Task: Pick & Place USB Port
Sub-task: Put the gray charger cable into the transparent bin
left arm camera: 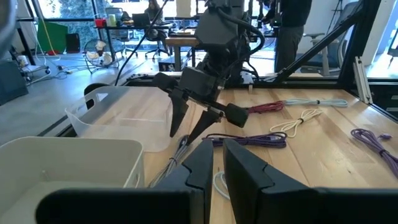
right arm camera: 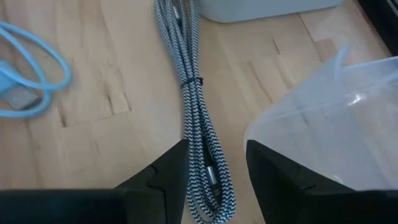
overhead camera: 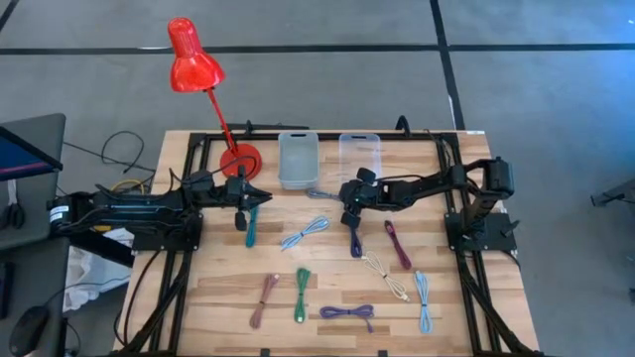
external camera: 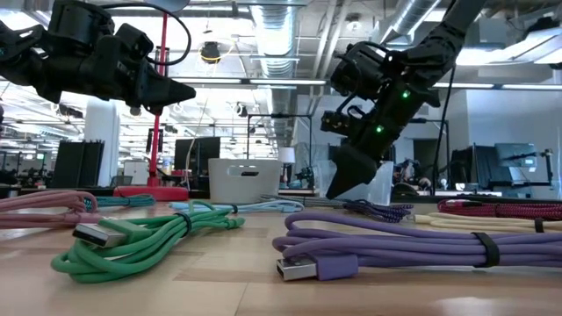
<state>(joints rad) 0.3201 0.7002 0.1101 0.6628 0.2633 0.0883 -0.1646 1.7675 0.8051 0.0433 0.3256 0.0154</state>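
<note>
Closest to me along the front of the table lie the bundled cables: a purple one, a green one with its USB plug towards me, and a pink one off to the side. Farther in, the left gripper hangs above the table over a teal cable, its jaws drawn nearly together with nothing between them. Across from it the right gripper points down at the braided black-and-white USB cable, which lies flat on the wood, tied at its middle, just in front of the bins. Its jaws stand only part open and empty, one on either side of the cable's line and above it; I see no contact. A light blue cable lies beside it on the wood. Just behind are the clear bin and the grey bin, side by side, and at the back edge stands the red lamp.
</note>
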